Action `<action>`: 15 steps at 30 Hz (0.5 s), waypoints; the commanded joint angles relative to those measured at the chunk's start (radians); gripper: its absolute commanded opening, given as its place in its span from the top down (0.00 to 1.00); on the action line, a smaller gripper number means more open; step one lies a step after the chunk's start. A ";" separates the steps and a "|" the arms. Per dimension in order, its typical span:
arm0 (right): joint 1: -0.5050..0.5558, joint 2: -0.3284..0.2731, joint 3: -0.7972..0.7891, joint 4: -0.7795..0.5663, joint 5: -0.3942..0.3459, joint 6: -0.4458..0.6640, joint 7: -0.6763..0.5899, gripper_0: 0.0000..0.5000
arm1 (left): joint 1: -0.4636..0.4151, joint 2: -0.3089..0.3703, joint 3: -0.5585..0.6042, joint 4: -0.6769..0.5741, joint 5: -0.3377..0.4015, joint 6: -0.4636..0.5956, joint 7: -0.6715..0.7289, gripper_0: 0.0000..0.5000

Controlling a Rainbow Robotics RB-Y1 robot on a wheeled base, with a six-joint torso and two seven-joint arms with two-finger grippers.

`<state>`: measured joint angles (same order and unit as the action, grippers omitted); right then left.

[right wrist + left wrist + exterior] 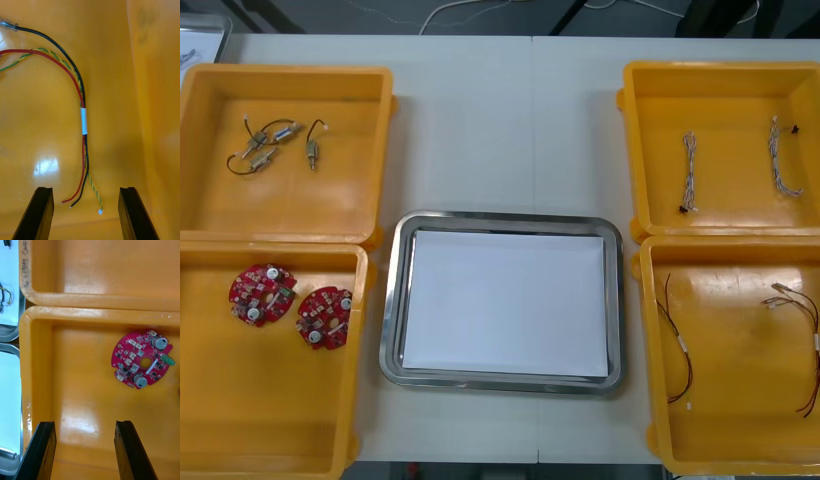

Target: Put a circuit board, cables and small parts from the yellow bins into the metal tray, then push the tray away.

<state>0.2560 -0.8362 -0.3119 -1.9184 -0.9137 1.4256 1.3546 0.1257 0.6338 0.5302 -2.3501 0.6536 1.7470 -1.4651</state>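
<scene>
The metal tray point(503, 224), white inside, lies between the yellow bins. Two round red circuit boards point(263, 294) point(325, 317) rest in the near left bin point(200, 400). My left gripper point(85, 423) hangs open over that bin's floor, with one circuit board point(144, 359) beyond its fingertips, towards one side. My right gripper point(85, 191) is open above a bundle of red, black and yellow-green cables point(84, 123), whose loose ends lie between the fingers. The same kind of cables point(677, 345) lie in the near right bin point(730, 440).
The far left bin point(210, 210) holds small metal parts point(275, 140) with short wires. Two pale twisted cables point(689, 172) point(778, 160) lie in the far right bin point(730, 215). Another tray's corner point(200, 40) sits at the table's far left.
</scene>
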 commanded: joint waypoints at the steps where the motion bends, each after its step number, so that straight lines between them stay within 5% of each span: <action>1: 0.025 0.023 -0.003 0.015 0.016 -0.016 0.054 0.00 | 0.038 -0.040 -0.053 -0.028 -0.025 -0.050 -0.139 0.11; 15: 0.020 0.069 0.010 0.021 0.050 -0.020 0.072 0.00 | 0.052 -0.101 -0.206 -0.011 -0.022 -0.185 -0.161 0.12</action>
<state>0.2568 -0.7932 -0.3105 -1.8966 -0.8806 1.4136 1.4030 0.1405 0.5627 0.3496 -2.3497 0.6395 1.5967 -1.4667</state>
